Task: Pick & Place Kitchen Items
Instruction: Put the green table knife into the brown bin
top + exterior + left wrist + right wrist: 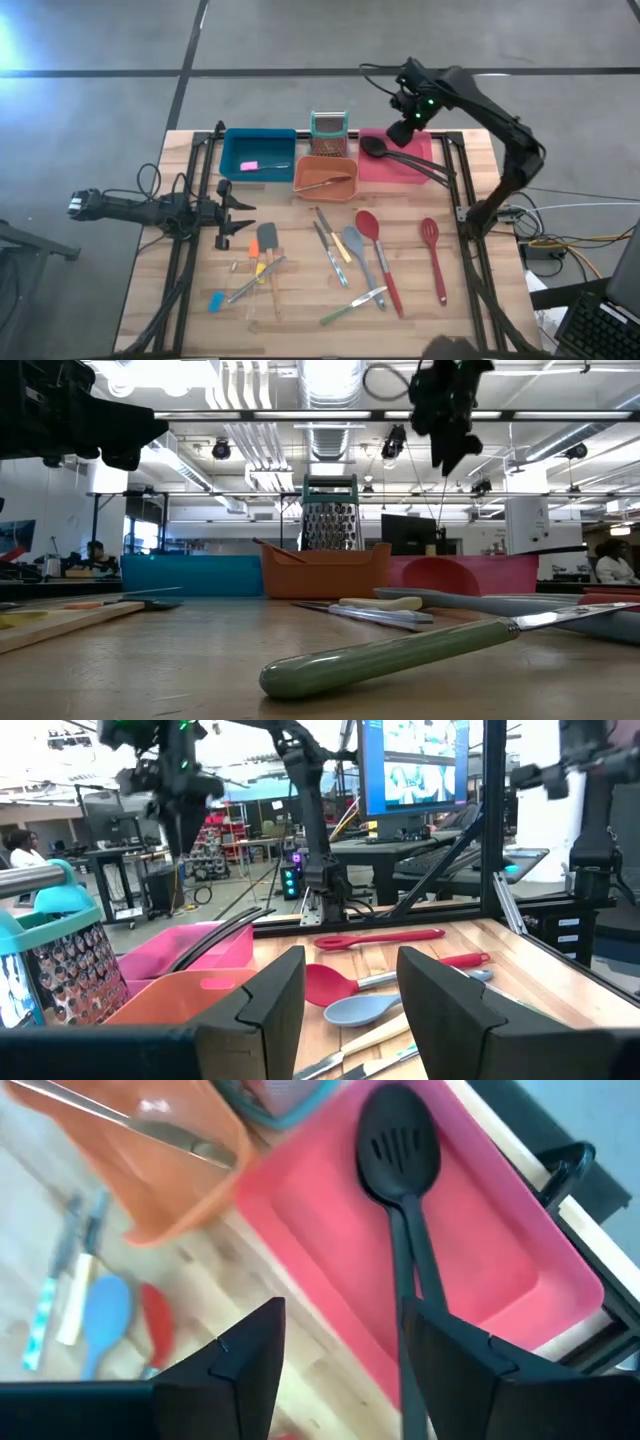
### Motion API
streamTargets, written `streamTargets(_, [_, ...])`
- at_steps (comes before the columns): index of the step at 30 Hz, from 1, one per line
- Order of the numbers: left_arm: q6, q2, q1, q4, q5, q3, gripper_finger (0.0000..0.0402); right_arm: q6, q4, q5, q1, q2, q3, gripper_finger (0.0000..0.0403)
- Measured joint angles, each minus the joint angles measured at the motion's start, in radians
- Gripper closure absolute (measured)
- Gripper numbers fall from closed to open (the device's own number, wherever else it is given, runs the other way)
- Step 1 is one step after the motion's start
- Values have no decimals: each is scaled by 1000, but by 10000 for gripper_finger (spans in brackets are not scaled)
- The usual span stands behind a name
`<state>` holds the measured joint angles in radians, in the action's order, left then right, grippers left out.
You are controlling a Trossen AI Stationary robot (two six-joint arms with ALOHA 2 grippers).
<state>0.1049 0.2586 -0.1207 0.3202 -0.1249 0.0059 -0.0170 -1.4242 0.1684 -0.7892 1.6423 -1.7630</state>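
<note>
Wooden tabletop [300, 300] strewn with utensils – right hand [404, 128] spread empty above pink bin [375, 168].

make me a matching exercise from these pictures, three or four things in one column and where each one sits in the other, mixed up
Things:
1. long black slotted spoon
2. slim metal knife
3. small pink item
4. red slotted spatula with a long handle

Places:
A. in the blue rectangular bin
B. lying loose on the wooden table, near its right side
C. in the pink rectangular bin, handle sticking out past the rim
D. in the orange rectangular bin

Pairs: 1-C, 2-D, 3-A, 4-B
</note>
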Motion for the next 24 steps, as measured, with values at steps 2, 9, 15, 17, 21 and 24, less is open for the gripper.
streamTargets(2, [0,0,0,0,0,0,236,-39,2,-1,30,-43,1,217])
streamTargets(9, [0,0,0,0,0,0,236,-162,29,-4,187,-160,5,232])
streamTargets(15, [0,0,0,1,0,0,236,-267,91,-13,358,-214,7,246])
streamTargets(17, [0,0,0,4,0,0,236,-301,102,-14,418,-220,9,251])
streamTargets(21, [-24,0,0,2,0,0,236,-373,107,-97,558,-221,11,263])
streamTargets(24, [-29,0,0,0,0,0,236,-393,137,-173,674,-211,14,272])
